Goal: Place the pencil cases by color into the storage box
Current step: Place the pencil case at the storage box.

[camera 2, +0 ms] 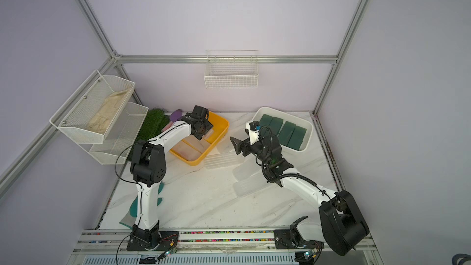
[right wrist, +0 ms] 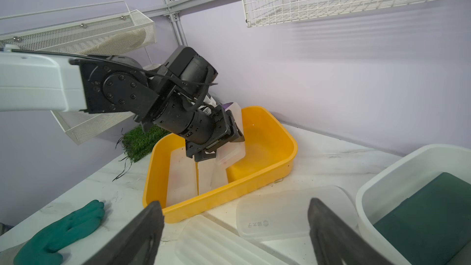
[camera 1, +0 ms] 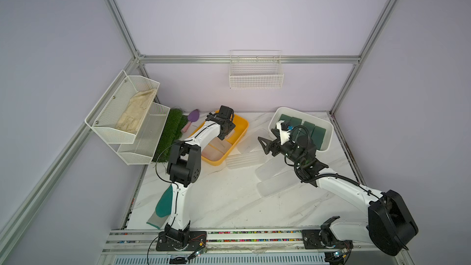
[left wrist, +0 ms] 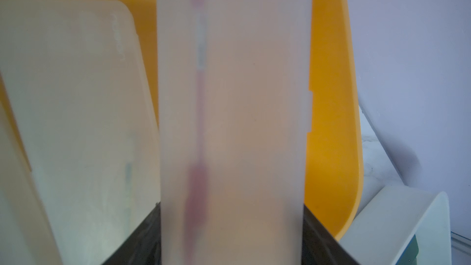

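Frosted whitish plastic pencil case (left wrist: pixel 229 123) fills the left wrist view, blurry red pen (left wrist: pixel 198 98) inside, which top views miss. Left gripper (right wrist: pixel 220 144) pinches it above the yellow plastic tub (right wrist: pixel 280 133). Right gripper (right wrist: pixel 234 201): jaws spread, empty, over loose frosted cases (right wrist: pixel 293 210) on white marble tabletop (camera 1: pixel 229 200); lilac walls (camera 1: pixel 254 21).

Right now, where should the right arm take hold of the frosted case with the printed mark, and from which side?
Probably grip the frosted case across its short width near mid-length, from above: it lies flat on the table, with straight parallel long edges.
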{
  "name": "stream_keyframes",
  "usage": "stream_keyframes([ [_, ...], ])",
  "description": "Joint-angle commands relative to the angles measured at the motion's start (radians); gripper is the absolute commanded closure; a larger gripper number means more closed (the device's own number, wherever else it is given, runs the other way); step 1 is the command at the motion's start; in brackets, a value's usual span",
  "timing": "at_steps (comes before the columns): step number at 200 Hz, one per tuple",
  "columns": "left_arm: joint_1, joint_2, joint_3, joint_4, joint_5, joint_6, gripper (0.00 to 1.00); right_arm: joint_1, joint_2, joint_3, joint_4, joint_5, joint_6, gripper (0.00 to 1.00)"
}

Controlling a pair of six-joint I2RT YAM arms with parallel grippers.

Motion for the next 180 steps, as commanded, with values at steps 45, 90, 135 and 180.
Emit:
stream_keyframes([
  [45, -0.004, 0.042, 0.121, -0.07, -0.064, -0.086, 0.35, 0.011, 0.103, 0.021, 0.001, -0.206, -0.184, 0.1],
  [90, -0.003, 0.057, 0.116, -0.072, -0.061, -0.117, 0.35, 0.033, 0.143, 0.034, 0.005, -0.204, -0.209, 0.1],
  [135, -0.005, 0.079, 0.121, -0.074, -0.049, -0.136, 0.34, 0.053, 0.155, 0.034, -0.007, -0.187, -0.212, 0.1],
  [180, -0.005, 0.09, 0.132, -0.085, -0.051, -0.144, 0.32, 0.063, 0.17, 0.043, -0.015, -0.176, -0.212, 0.1],
])
